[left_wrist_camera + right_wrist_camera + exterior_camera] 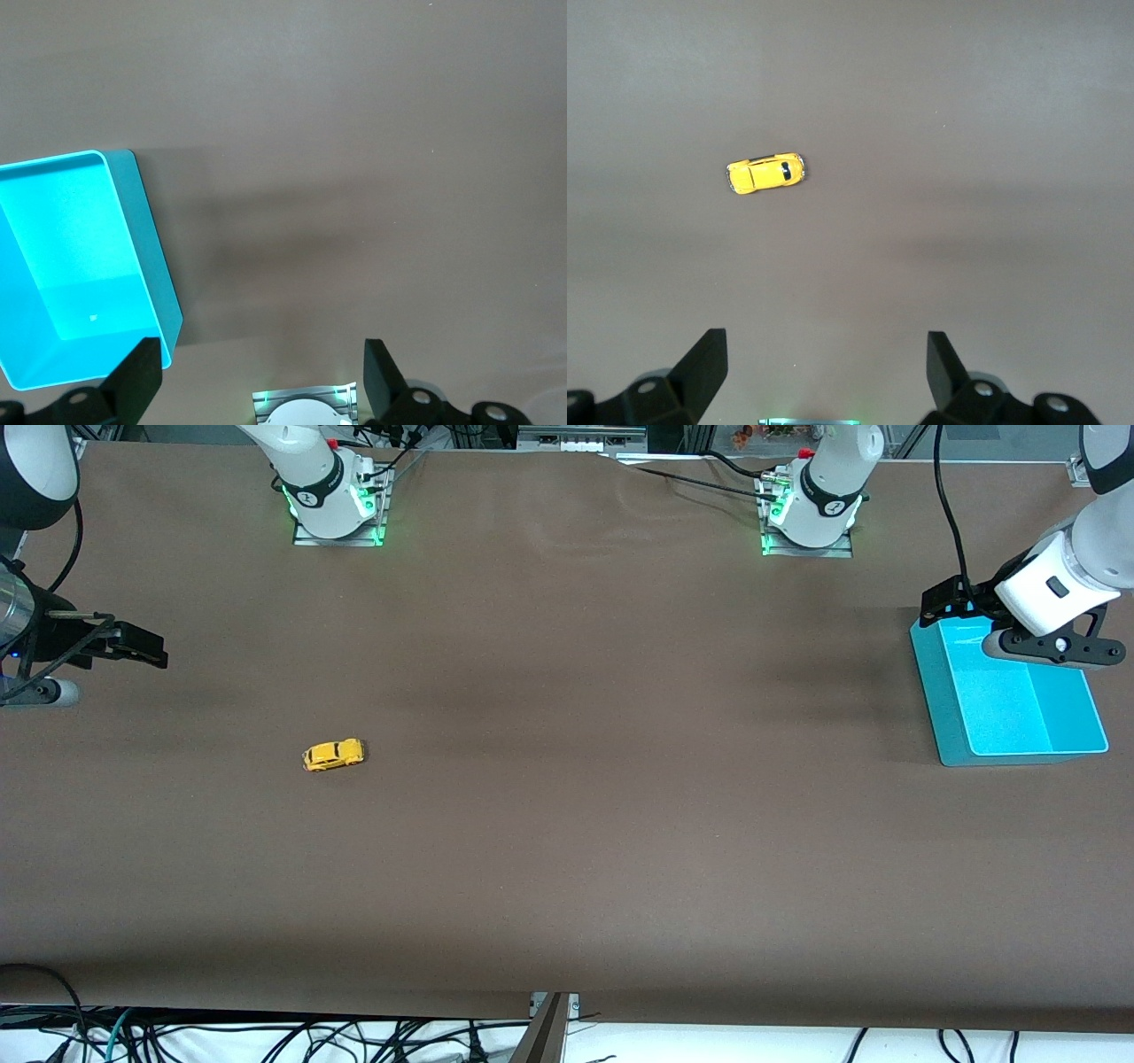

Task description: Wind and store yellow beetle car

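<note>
A: What sits nearest the front camera?
B: The yellow beetle car (333, 755), tiny, rounded and glossy, on its wheels on the matte brown table (567, 824), toward the right arm's end. Its long axis runs along the table's length.
A: And the grippers?
B: The right gripper (824, 372) hangs wide open, empty, above bare table. The left gripper (263, 376), equally spread and empty, hovers over the smooth turquoise bin's (948, 717) edge.
</note>
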You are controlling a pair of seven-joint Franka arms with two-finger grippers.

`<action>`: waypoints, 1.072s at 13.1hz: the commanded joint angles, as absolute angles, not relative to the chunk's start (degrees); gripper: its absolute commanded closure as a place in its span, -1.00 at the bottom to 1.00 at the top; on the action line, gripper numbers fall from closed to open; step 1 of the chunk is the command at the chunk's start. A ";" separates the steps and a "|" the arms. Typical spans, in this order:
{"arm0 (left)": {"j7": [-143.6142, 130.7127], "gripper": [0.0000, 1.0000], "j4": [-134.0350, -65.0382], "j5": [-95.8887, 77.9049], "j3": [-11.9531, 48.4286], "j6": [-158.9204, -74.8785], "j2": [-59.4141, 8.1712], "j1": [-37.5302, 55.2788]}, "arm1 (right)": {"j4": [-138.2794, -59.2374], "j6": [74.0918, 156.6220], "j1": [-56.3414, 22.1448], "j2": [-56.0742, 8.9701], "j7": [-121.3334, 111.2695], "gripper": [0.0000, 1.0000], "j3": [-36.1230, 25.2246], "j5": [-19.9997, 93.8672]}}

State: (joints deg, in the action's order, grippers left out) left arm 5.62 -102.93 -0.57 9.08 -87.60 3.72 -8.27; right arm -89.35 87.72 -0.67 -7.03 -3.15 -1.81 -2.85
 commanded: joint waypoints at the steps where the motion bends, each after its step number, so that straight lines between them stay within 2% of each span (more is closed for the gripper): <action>1: 4.92 -1.00 -102.30 0.88 9.49 -87.45 3.69 -8.17 | -88.59 86.57 0.09 -7.03 -3.87 -0.98 -1.23 -2.72; 14: 4.92 -1.00 -102.30 0.88 9.49 -87.45 3.69 -8.17 | -88.07 87.10 0.26 -7.38 -3.43 -0.98 -1.41 -2.55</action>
State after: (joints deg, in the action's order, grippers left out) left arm 5.62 -102.92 -0.57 9.09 -87.60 3.72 -8.27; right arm -89.25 87.74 -0.35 -7.11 -3.15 -1.84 -2.85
